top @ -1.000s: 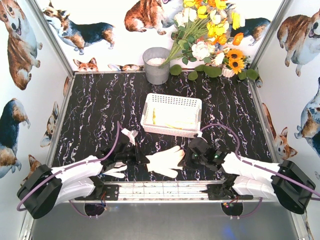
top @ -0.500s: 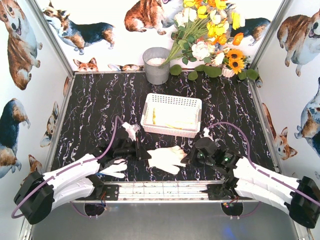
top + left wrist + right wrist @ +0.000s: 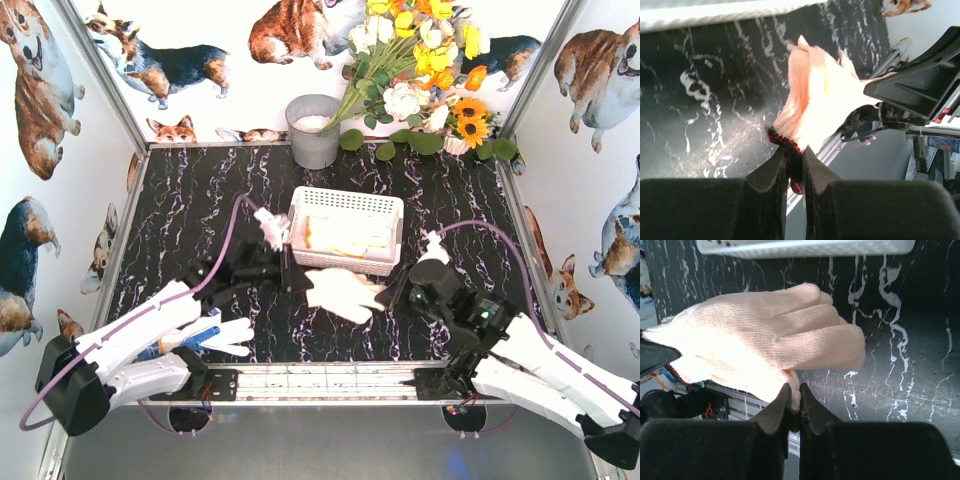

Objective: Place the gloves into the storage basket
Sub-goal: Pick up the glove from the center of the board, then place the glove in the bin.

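1. Cream-white knitted cotton: one glove (image 3: 345,292) hangs stretched between our two arms. It is lifted off the black marbled surface (image 3: 200,220), just in front of the near wall of the storage basket (image 3: 346,197).
2. Our left end effector (image 3: 794,156) is clamped on the glove's cuff, right at its dark red edge. The jaws stand almost together, with only the thin knit between them.
3. Our right end effector (image 3: 794,391) is pinched tight on a small fold at the glove's lower edge, on the side away from the cuff. The glove's fingers spread free above it.
4. We judge the glove to be very light, soft and limp. It will sag, fold and swing rather than keep a shape, and it is neither fragile nor slippery against the pads.
5. The cuff looks like the best place to hold, since its bound edge is thicker and less likely to slide out than loose palm knit.
6. Pale gloves (image 3: 345,237) already lie inside the basket. A second glove (image 3: 228,336) lies flat on the surface near our left arm's base.
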`<state>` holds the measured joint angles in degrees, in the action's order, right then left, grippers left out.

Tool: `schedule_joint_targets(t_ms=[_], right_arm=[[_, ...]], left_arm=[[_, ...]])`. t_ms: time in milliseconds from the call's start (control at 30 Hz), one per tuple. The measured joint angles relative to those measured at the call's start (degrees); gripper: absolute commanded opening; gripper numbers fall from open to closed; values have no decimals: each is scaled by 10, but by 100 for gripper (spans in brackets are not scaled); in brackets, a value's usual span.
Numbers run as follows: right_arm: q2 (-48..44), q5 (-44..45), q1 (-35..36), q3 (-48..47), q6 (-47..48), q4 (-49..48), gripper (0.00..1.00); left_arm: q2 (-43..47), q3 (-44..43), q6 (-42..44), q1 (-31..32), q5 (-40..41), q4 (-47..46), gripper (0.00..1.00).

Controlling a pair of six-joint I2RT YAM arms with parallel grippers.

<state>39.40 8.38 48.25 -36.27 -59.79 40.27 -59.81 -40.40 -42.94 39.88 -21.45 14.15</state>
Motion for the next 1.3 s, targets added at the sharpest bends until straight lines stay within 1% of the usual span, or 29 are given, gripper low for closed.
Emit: schedule_joint_targets(t_ms=[233, 300, 400, 600, 800, 1033, 1300], right_arm=[[14, 63, -10, -123, 72, 71, 0], [28, 71, -24, -149, 96, 80, 0], [55, 69, -64, -170, 132, 80, 0], [119, 27, -155, -171, 187, 56, 0], [168, -30, -231, -174, 221, 14, 0], [226, -64, -278, -195, 248, -13, 0], [329, -77, -296, -255, 268, -42, 0]], left_arm=[[-85, -144, 45, -1, -1, 45, 0], [-115, -182, 59, -1, -1, 56, 0], [-162, -238, 82, -6, -2, 72, 0], [-243, -314, 114, -28, -9, 96, 0], [-318, -374, 135, -49, -26, 110, 0], [-407, -457, 161, -70, -46, 121, 0], [-489, -530, 176, -110, -70, 129, 0]])
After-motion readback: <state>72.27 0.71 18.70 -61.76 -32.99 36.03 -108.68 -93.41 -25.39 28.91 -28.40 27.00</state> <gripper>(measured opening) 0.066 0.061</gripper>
